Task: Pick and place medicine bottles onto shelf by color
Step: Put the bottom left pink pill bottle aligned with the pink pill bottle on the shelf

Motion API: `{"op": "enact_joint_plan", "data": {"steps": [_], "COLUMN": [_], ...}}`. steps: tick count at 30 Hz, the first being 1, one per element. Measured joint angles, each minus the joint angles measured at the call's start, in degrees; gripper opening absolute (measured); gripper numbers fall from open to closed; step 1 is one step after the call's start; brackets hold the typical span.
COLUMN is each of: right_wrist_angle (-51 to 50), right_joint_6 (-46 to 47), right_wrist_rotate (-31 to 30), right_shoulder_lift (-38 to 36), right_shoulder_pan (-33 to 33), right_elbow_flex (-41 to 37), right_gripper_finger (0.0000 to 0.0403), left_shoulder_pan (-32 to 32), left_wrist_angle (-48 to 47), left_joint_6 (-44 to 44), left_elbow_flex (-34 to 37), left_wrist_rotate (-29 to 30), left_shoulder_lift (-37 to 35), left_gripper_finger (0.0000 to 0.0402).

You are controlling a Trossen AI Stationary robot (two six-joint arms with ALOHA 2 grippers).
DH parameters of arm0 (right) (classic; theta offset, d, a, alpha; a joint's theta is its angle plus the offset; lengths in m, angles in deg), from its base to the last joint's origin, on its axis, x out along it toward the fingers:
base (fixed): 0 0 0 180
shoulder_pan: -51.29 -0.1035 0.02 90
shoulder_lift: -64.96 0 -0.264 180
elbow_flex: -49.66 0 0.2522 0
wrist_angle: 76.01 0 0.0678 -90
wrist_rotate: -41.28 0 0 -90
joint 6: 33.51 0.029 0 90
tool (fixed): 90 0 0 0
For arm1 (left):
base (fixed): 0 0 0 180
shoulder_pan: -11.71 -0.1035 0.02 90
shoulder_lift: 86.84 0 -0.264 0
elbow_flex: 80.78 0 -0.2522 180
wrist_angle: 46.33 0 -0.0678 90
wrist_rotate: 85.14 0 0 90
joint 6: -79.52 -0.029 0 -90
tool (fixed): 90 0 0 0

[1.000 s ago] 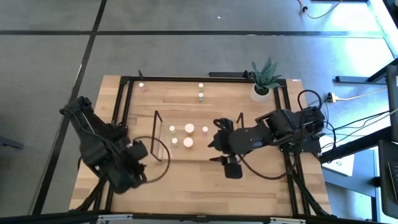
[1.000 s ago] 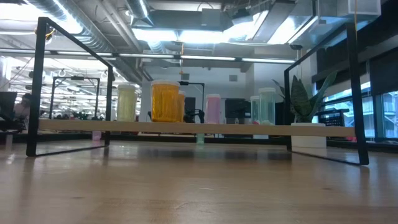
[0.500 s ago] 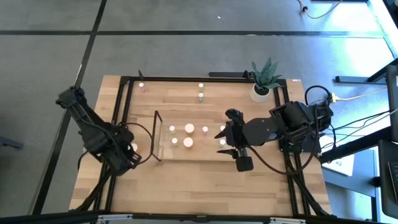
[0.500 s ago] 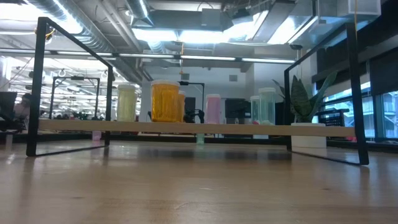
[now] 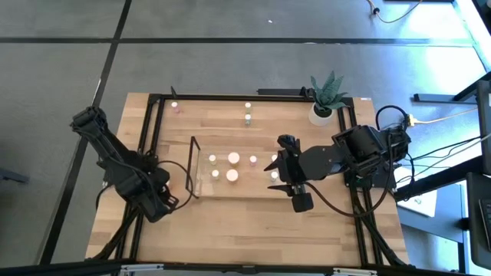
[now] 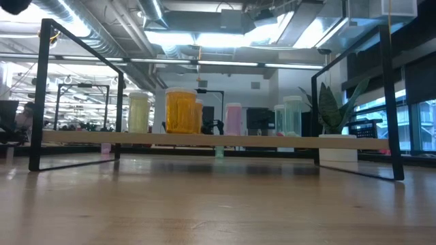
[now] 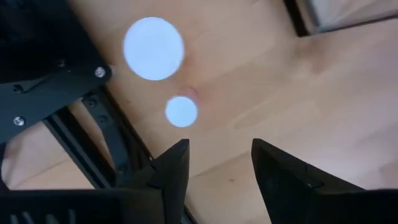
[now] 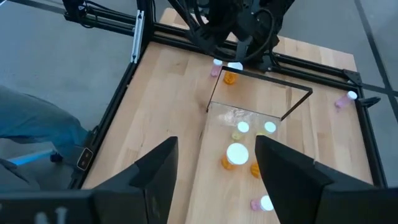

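1. Two arms are being shown over the wooden table [image 5: 253,218], one at each side of the shelf [image 5: 201,188].
2. Left gripper [image 7: 216,163]: being held at the table's near-left edge, fingers parted and empty, above two white-capped bottles [image 7: 181,111] standing just left of the shelf.
3. Right gripper [image 8: 214,168]: being held at the shelf's right end, fingers spread with nothing between them.
4. Medicine bottles [image 5: 233,159]: being kept upright on the shelf, yellow, orange, pink and green side by side.
5. Loose bottles: one pink [image 5: 176,106] being left at the far-left corner, two green [image 5: 248,116] at the far middle.
6. Potted plant [image 5: 326,96]: being kept at the far-right corner.
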Motion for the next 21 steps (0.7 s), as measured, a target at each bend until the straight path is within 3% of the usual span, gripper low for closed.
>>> {"op": "enact_joint_plan", "data": {"steps": [21], "right_wrist_angle": [-0.12], "right_joint_6": [-0.31], "right_wrist_rotate": [3.33], "right_shoulder_lift": [0.07], "right_shoulder_pan": [-0.01], "right_elbow_flex": [0.0], "right_gripper_finger": [0.0217], "left_shoulder_pan": [0.25], "left_wrist_angle": [5.34], "left_joint_6": [3.59], "left_elbow_flex": [9.41], "left_wrist_rotate": [-1.62], "left_shoulder_lift": [0.0], "left_gripper_finger": [0.0166]}}
